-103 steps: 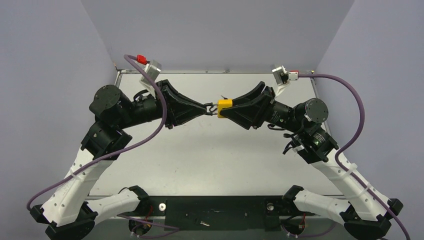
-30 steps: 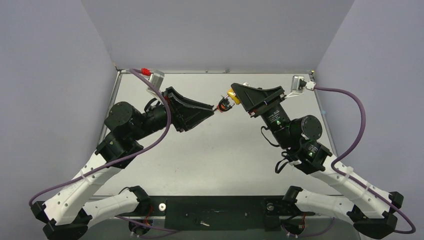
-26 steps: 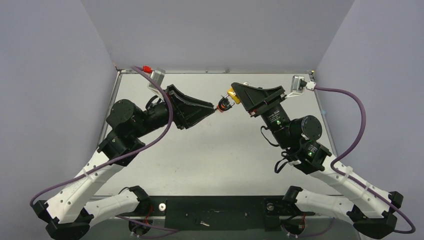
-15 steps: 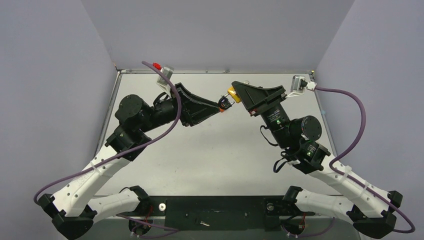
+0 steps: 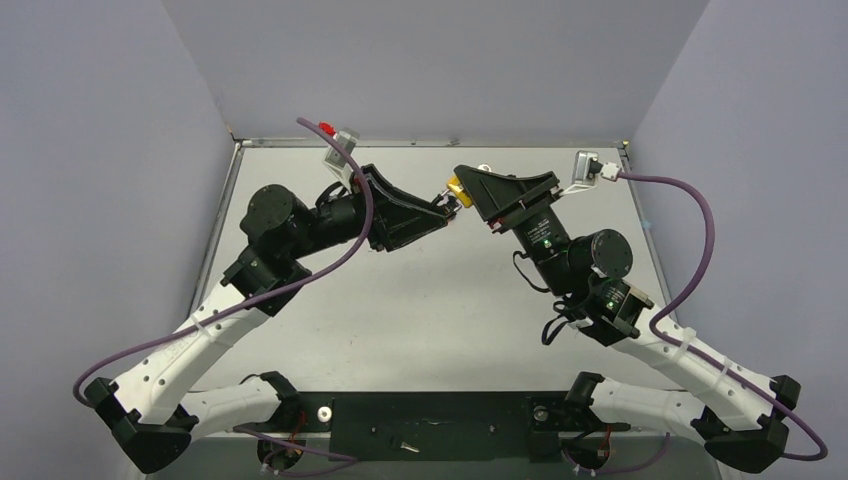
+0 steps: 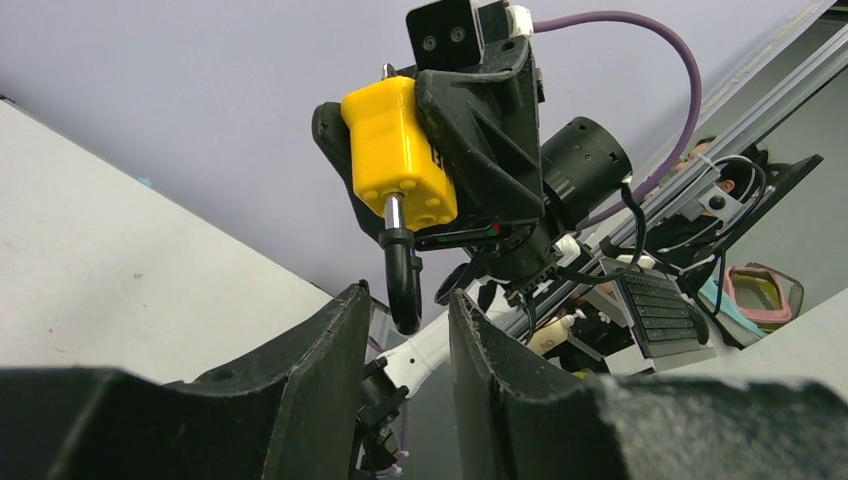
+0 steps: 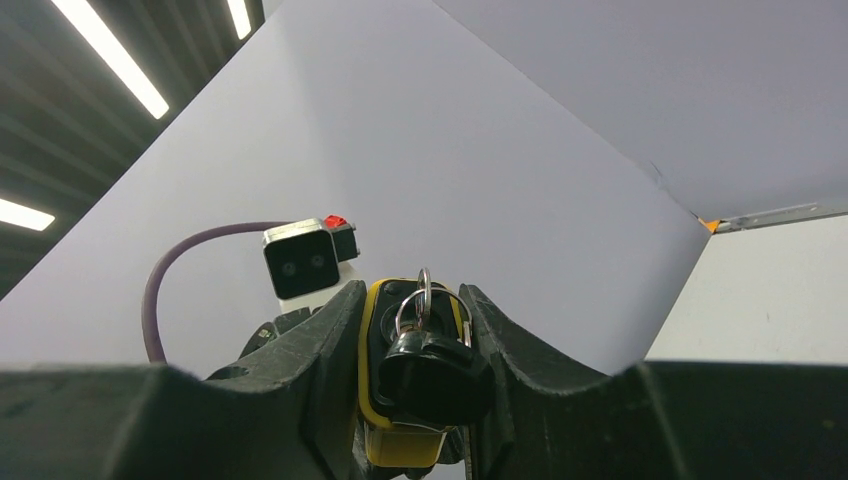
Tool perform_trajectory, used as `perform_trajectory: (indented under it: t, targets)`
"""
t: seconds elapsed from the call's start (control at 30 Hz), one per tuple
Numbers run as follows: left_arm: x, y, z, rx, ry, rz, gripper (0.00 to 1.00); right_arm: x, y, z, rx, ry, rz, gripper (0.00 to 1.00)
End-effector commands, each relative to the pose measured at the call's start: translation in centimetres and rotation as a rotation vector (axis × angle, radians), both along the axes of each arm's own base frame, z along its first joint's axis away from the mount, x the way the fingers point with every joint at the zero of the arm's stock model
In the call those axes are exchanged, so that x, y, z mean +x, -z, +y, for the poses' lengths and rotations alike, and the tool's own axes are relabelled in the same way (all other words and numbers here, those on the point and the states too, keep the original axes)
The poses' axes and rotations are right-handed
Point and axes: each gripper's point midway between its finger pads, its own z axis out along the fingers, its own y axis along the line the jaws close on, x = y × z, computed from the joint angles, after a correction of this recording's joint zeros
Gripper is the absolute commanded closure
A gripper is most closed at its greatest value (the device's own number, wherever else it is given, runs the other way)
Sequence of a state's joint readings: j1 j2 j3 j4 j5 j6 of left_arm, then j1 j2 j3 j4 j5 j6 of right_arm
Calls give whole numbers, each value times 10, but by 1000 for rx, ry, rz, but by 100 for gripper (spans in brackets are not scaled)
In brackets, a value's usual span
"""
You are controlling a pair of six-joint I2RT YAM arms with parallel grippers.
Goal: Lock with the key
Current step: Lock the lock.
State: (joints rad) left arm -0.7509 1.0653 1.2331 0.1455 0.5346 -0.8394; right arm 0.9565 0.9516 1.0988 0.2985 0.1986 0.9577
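The left gripper (image 6: 405, 298) stands with its two black fingers apart at the bottom centre of the left wrist view, the padlock's black shackle (image 6: 403, 290) hanging into the gap with daylight on both sides and no finger pinching it. Above it, in the upper centre of that frame, the right gripper (image 7: 412, 300) is clamped on the sides of the yellow padlock (image 6: 398, 165), holding it off the table with the shackle pointing down toward the left arm's fingers. Dark lettering on the padlock's side is cut off by a finger and cannot be read; no other writing is legible. Seen from the right wrist, the lock's other end sits between the fingers at the lower centre, a black-headed key (image 7: 432, 378) seated in it and a thin metal ring (image 7: 425, 295) standing up from the key. In the overhead view the two grippers meet in the upper centre of the frame, over the far part of a pale grey table (image 5: 400, 300) with a metal rim, boxed in by plain lavender-grey walls (image 5: 430, 70). Purple cables (image 5: 700, 230) loop from each wrist. Strip lights (image 7: 110, 55) glow at the upper left of the right wrist view.
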Motion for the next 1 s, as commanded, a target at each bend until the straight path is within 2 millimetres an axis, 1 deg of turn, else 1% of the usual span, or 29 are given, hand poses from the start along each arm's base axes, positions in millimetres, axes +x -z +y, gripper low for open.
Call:
perform_trajectory:
  t: [0.0,0.23,0.3,0.33,0.37,0.4,0.43,0.57,0.6,0.63,0.67,0.7,0.73,0.77,0.8,0.83,0.87,0.9,0.93,0.97]
  targets:
    - [-7,-29,3,-69,28,-59,68,-9,-29,-9,85,-1,-71,100]
    - [-3,-30,5,-86,24,-43,76,-11,-25,-6,65,-2,-73,100]
    - [-2,-30,5,-88,22,-38,81,-11,-23,-5,54,0,-73,100]
    - [-2,-30,6,-89,22,-37,87,-11,-21,-5,49,0,-72,100]
    - [-2,-30,6,-88,21,-37,90,-11,-19,-4,40,1,-73,100]
    - [-2,-31,6,-88,19,-37,97,-11,-18,-5,37,4,-74,100]
    - [-1,-29,7,-82,15,-36,100,-12,-16,-4,22,0,-75,100]
    - [1,-26,8,-52,-3,-42,100,-13,-7,1,-45,-9,-88,100]
    - [1,-25,8,-42,-7,-49,100,-15,-8,0,-64,-5,-102,95]
    - [1,-24,10,-13,-16,-60,100,-15,-2,1,-100,-10,-98,89]
    - [2,-16,10,24,-20,-46,100,-18,-5,-1,-122,-4,-120,72]
    - [-1,-23,14,33,-29,-96,100,-19,1,-1,-162,-8,-121,63]
    - [-2,-12,16,82,-28,-71,100,-22,-1,-6,-184,3,-146,58]
    - [-6,-17,20,94,-35,-113,100,-24,3,-8,-216,-4,-156,48]
    - [-8,-10,23,129,-34,-101,100,-27,0,-15,-236,7,-189,44]
    - [-15,-16,28,133,-31,-143,100,-30,4,-16,-270,-9,-204,37]
    - [-19,-12,30,153,-23,-140,100,-35,3,-20,-291,-15,-240,34]
    - [-26,-16,34,155,-10,-171,100,-40,3,-25,-311,-32,-274,27]
    - [-32,-14,36,170,11,-170,100,-47,7,-24,-343,-70,-319,25]
    - [-37,-17,38,172,19,-187,100,-43,6,-32,-359,-54,-339,21]
